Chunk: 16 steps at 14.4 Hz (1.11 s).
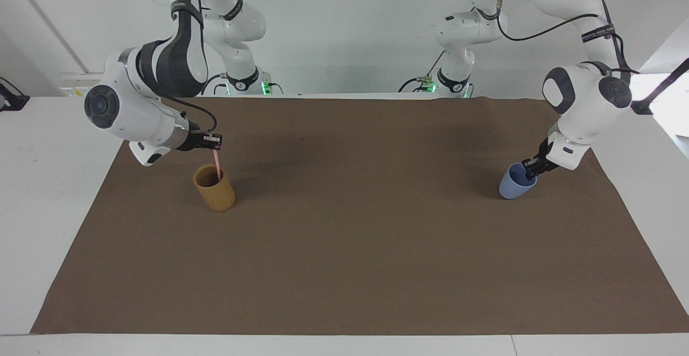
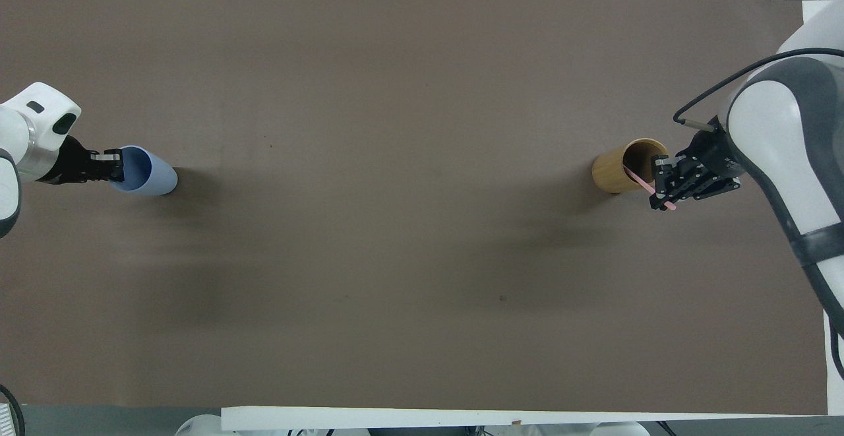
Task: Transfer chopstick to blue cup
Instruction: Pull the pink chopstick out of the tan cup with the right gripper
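My right hand (image 1: 215, 139) is pinched shut on the chopstick's (image 1: 217, 160) top end, its lower end in the tan cup (image 1: 214, 187), ready to draw it straight up and clear. My left hand (image 1: 533, 168) is clamped on the blue cup's (image 1: 512, 183) rim at its 3 o'clock in the facing view, steadying it on the surface (image 1: 344, 227) to receive.

Open brown mat (image 1: 355, 248) across the bench middle, no object between the tan cup (image 1: 215, 188) at the right arm's end, chopstick (image 1: 217, 162) rising from it, and the blue cup (image 1: 515, 181) at the left arm's end, one gripper above the tan cup, the other at the blue cup's rim.
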Each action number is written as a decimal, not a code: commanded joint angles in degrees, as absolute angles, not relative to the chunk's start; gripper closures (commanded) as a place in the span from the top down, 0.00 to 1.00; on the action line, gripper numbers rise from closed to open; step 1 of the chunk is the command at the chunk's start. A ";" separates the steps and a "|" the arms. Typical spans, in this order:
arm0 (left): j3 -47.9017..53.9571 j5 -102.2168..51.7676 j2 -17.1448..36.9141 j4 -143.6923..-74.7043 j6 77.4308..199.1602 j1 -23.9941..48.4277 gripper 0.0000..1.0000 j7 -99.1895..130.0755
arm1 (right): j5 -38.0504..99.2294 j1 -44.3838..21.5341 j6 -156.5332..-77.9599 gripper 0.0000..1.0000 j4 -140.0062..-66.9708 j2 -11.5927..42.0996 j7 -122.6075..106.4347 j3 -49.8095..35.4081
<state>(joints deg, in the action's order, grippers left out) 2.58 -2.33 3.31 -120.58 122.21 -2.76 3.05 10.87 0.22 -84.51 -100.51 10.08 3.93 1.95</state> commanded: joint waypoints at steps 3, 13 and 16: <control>2.20 -3.96 4.22 -117.16 119.53 10.86 0.00 9.65 | 8.35 0.61 -81.41 0.01 -97.93 9.23 2.81 1.67; 2.46 -4.04 6.15 -117.51 123.57 28.92 0.03 35.24 | 6.59 -2.71 -54.24 0.00 -68.04 12.21 5.00 1.41; 2.55 -4.57 5.98 -118.73 125.85 28.92 0.81 39.01 | 4.13 -5.09 -55.20 0.00 -68.47 11.95 7.47 1.40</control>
